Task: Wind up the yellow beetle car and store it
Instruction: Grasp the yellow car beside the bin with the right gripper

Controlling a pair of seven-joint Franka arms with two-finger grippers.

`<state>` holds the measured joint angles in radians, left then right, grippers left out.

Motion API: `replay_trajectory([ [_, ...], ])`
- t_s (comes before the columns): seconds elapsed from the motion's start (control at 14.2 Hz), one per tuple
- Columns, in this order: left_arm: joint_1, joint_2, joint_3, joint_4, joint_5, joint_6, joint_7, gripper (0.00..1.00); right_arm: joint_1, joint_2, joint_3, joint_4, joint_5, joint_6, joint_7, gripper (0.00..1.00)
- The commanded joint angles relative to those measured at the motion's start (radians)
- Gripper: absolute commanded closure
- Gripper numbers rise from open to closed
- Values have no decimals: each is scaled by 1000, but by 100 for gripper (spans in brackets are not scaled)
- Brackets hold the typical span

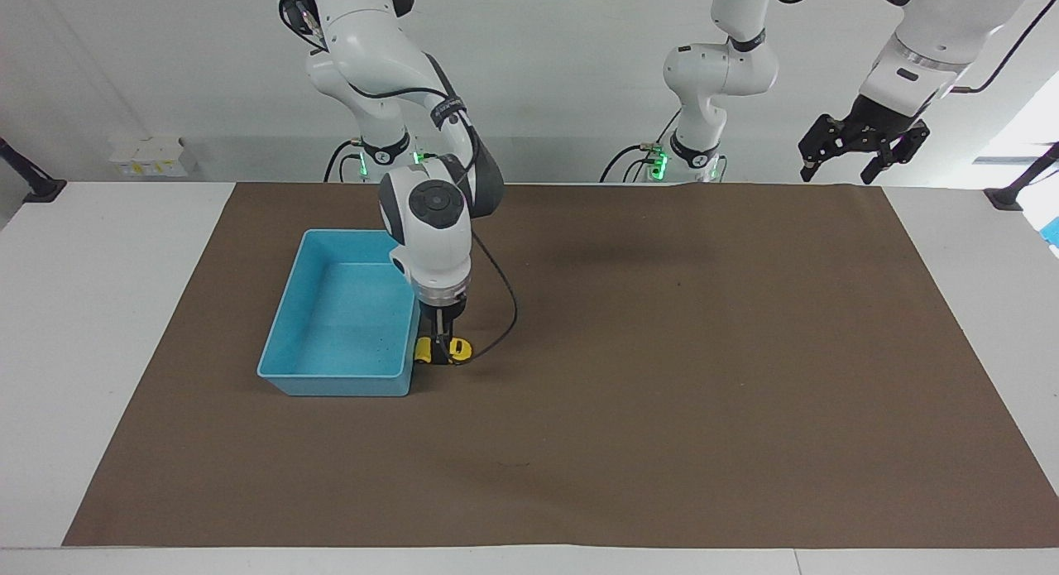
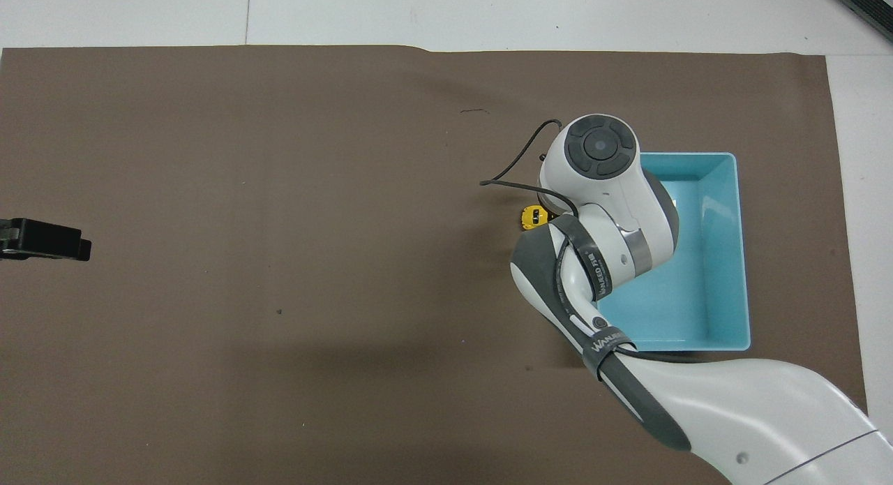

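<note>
Yellow plastic shows on either side of the right gripper (image 1: 440,350), which is coming down towards the yellow beetle car (image 1: 460,350) on the brown mat (image 1: 662,376). The car is placed just beside the light blue bin (image 1: 285,343), against the bin's long wall that faces the left arm's end of the table, near the bin's corner farthest from the robots. The bin's floor appears bare. From the facing view the 2 dark fingers are seen standing down over the car's middle, with yellow visible at each side of them; whether they are already clamped on the body, only straddling it or still above it cannot be told. In the overhead view only 1 end of the car (image 2: 534,216) is seen past the arm's wrist.

The step in hand is judged to be the grasp for winding. A grip across the car's sides, centred on the body, would be preferred, so that the wheels are kept on the mat. A pull-back winding is guessed at, so downward pressure should be kept while the car is drawn along the mat, parallel to the bin wall, so that the wall is not struck.

The left gripper (image 1: 860,145) is held high at the left arm's end of the table, well apart from the bin, with its fingers spread; that arm is waiting.
</note>
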<state>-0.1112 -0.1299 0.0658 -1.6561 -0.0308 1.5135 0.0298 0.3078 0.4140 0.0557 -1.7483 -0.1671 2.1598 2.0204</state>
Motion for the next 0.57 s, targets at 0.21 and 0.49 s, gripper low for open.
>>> replay_trajectory([
  [0.21, 13, -39, -11, -37, 15, -15, 7, 0, -10, -32, 10, -145, -75, 126, 47, 0],
  [0.49, 13, -39, -11, -39, 15, -15, 7, 0, -9, -34, 10, -158, -107, 140, 47, 100],
])
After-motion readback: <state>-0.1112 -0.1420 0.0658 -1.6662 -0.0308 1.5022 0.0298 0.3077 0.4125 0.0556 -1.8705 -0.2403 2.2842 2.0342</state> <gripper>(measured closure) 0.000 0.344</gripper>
